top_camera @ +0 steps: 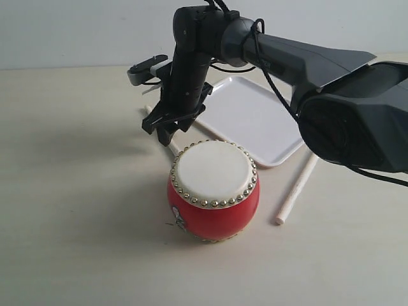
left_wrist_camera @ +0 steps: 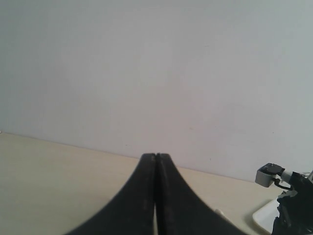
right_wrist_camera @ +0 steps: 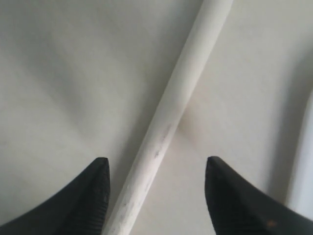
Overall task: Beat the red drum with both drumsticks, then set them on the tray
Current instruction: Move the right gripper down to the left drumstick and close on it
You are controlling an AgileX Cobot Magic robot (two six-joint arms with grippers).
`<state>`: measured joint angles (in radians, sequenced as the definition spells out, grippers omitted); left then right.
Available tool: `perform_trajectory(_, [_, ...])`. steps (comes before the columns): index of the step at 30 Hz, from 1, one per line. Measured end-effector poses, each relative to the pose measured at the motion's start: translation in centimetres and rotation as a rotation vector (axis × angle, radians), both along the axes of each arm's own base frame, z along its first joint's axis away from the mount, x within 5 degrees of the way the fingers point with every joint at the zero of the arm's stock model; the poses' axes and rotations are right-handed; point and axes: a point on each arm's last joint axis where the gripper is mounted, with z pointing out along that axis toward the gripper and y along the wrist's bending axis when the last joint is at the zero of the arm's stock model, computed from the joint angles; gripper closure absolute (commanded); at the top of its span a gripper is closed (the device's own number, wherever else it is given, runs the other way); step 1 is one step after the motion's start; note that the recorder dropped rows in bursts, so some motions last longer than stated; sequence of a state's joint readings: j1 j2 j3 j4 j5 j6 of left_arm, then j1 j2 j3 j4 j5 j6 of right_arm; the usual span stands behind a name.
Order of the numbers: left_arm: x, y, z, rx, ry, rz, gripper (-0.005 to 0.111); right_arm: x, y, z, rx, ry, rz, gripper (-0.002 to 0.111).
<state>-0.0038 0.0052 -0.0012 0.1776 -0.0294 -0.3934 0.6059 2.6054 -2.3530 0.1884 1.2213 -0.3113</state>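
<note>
Tray (top_camera: pixel 255 121) sits twd worktop's far edge; red drum (top_camera: pixel 213 191) upright just in front, nr mid. Near drumstick (top_camera: pixel 296 189) lies by tray's corner, long axis twd front edge. Far drumstick (right_wrist_camera: pixel 165 127) lies behind drum, diagonal, end twd far-left. R gripper (top_camera: pixel 167 131) straddles it, jaws spread wide, nothing held. L gripper (left_wrist_camera: pixel 155 156) pressed together, empty. Best: lower centred, square across shaft, then close.

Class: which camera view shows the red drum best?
The exterior view: the red drum stands whole, skin top and studs clear. Neither wrist view shows it: left sees wall and tabletop, right a drumstick.
</note>
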Motion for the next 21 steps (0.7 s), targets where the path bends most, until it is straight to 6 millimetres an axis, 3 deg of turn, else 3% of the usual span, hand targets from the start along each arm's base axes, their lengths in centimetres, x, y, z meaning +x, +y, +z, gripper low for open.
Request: perform_trajectory(21, [0.0, 0.0, 0.0, 0.0, 0.0, 0.0, 0.107, 0.0, 0.0, -1.6, -0.017, 0.025, 0.0, 0.054])
